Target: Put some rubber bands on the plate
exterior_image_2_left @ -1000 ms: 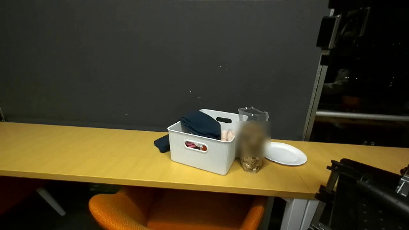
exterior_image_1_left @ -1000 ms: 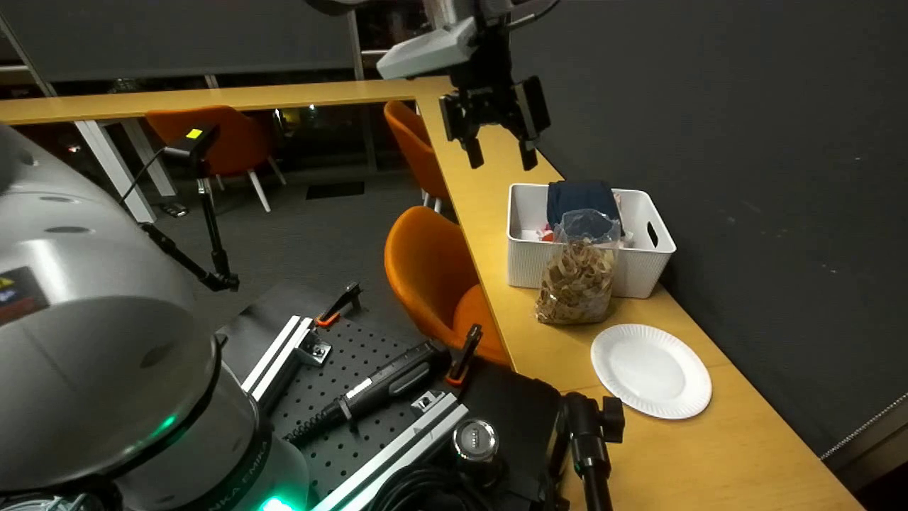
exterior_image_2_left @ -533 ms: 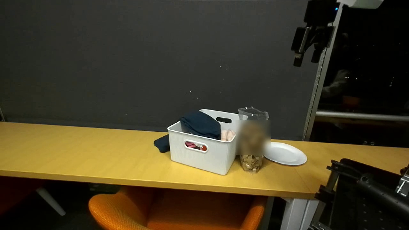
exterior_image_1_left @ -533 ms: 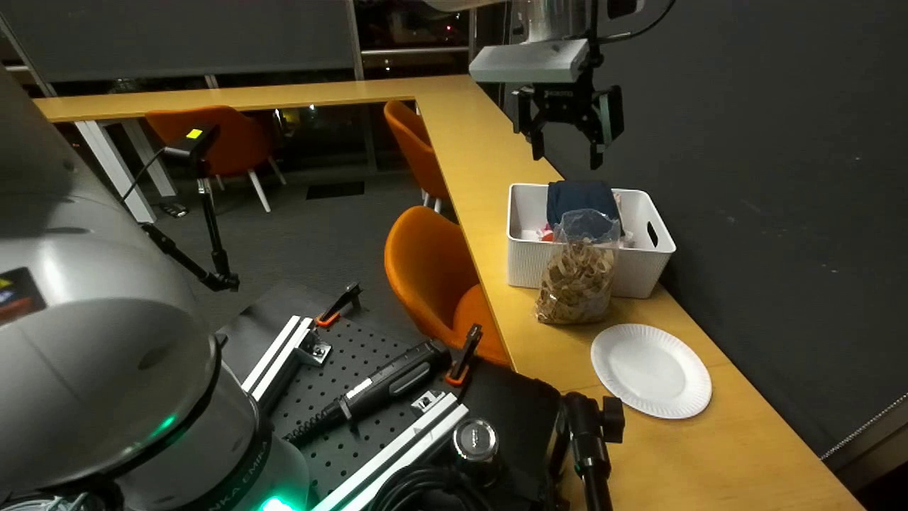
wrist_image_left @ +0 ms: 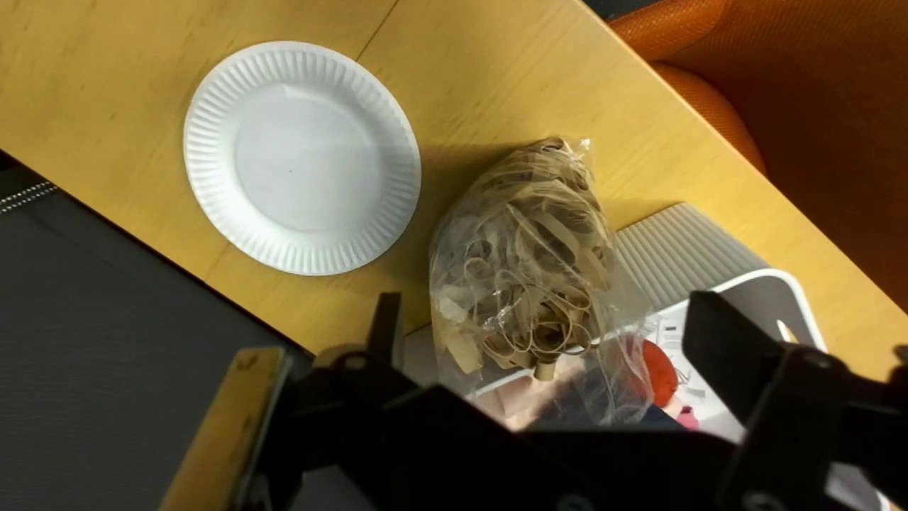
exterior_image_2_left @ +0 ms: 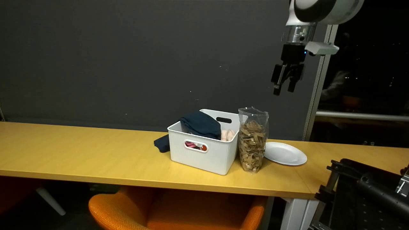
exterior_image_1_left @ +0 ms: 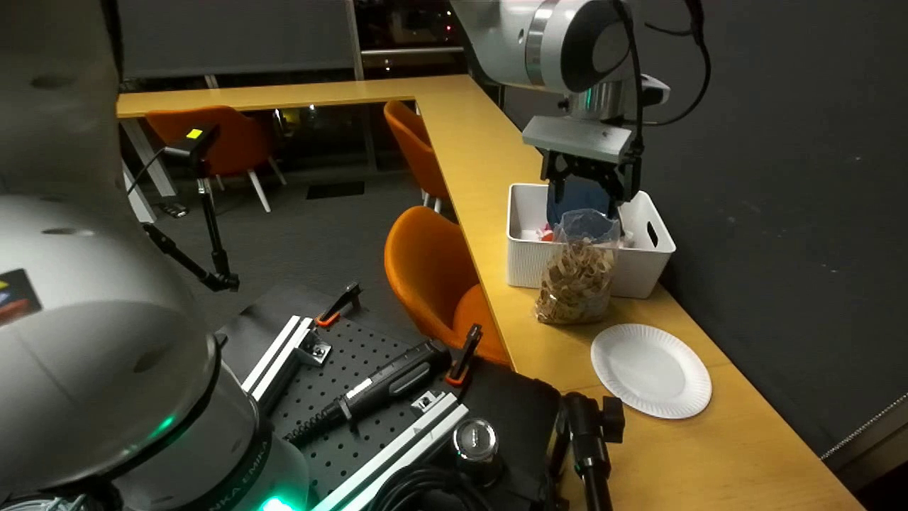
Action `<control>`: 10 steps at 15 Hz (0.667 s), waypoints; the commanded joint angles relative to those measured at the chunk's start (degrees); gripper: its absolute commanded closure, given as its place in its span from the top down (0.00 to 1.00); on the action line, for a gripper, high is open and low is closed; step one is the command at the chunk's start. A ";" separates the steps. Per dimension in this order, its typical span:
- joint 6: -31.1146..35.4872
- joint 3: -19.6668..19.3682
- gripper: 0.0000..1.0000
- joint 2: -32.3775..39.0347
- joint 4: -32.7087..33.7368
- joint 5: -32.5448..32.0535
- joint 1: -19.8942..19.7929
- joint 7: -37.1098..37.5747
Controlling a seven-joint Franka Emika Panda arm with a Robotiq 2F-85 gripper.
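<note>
– What's on the table (exterior_image_2_left: 96, 153)?
– I've got, in an exterior view, white bin (exterior_image_2_left: 198, 159) near centre, dark cloth (exterior_image_2_left: 162, 143) just left, bag of rubber bands (exterior_image_2_left: 251, 147) upright just right, plate (exterior_image_2_left: 285, 154) farther right.
– Wrist view?
– Plate upper left, bag centre, bin lower right.

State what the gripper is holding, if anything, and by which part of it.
Nothing is held: the black two-fingered gripper hangs open, and an exterior view shows it above and apart from the clear plastic bag of tan rubber bands.
</note>
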 commanded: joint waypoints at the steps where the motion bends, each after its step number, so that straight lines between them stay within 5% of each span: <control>1: 0.43 0.12 1.00 7.99 7.77 1.56 -0.97 -3.36; 4: -0.98 -0.18 1.00 12.22 12.92 0.22 -0.95 -2.56; 10: 1.13 -0.11 1.00 10.53 9.57 -0.17 -0.30 -1.44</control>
